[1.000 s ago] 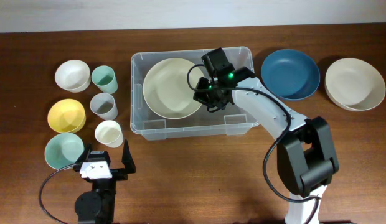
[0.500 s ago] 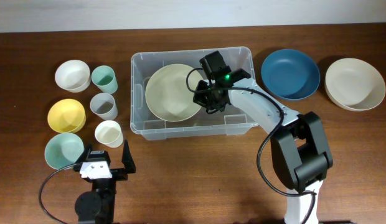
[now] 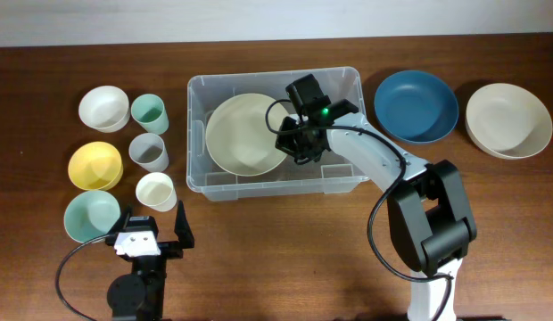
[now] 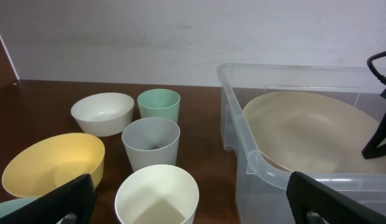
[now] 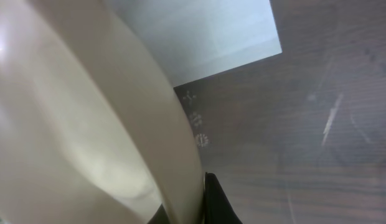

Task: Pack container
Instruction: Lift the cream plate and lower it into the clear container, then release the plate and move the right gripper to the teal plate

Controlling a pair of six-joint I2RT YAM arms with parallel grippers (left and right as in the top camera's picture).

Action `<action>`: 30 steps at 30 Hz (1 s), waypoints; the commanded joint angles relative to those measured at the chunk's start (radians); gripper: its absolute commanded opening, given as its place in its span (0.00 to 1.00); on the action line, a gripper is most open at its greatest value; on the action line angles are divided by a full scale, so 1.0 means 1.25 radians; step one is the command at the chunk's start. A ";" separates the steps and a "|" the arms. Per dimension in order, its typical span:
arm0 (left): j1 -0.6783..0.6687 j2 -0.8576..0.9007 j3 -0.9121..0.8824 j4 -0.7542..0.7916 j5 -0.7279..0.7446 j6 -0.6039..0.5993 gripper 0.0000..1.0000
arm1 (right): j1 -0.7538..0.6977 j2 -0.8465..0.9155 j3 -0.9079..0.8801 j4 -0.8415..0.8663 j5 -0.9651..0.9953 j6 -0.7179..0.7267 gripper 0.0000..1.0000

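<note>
The container, a large clear bin, stands at the table's middle. A big cream bowl leans in its left half. My right gripper reaches into the bin and is shut on that bowl's right rim. In the right wrist view the cream bowl fills the left, with a dark finger pressed to its edge and the bin's white label beyond. My left gripper stands open near the front left, holding nothing. In its wrist view the container and the bowl are at the right.
Left of the bin stand a mint cup, a grey cup and a white cup, with white, yellow and mint bowls beside them. A blue bowl and a cream bowl sit to the right.
The right gripper has sunk a little further into the bin, and the cream bowl has shifted slightly down and left with it. The left arm has not moved.
</note>
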 commanded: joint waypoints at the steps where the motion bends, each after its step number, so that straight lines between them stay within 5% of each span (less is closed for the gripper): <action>1: 0.004 -0.007 -0.003 -0.003 -0.005 0.009 0.99 | 0.013 0.002 -0.003 0.005 -0.042 0.008 0.07; 6: 0.004 -0.007 -0.003 -0.003 -0.005 0.009 0.99 | 0.013 0.002 -0.003 0.005 -0.050 0.008 0.14; 15: 0.004 -0.007 -0.003 -0.003 -0.005 0.009 0.99 | 0.013 0.002 -0.003 0.002 -0.050 0.006 0.65; 22: 0.004 -0.007 -0.003 -0.003 -0.005 0.009 0.99 | 0.006 -0.004 0.027 -0.016 -0.042 -0.080 0.76; 30: 0.004 -0.007 -0.003 -0.003 -0.005 0.009 0.99 | -0.072 -0.018 0.313 -0.240 -0.015 -0.247 0.88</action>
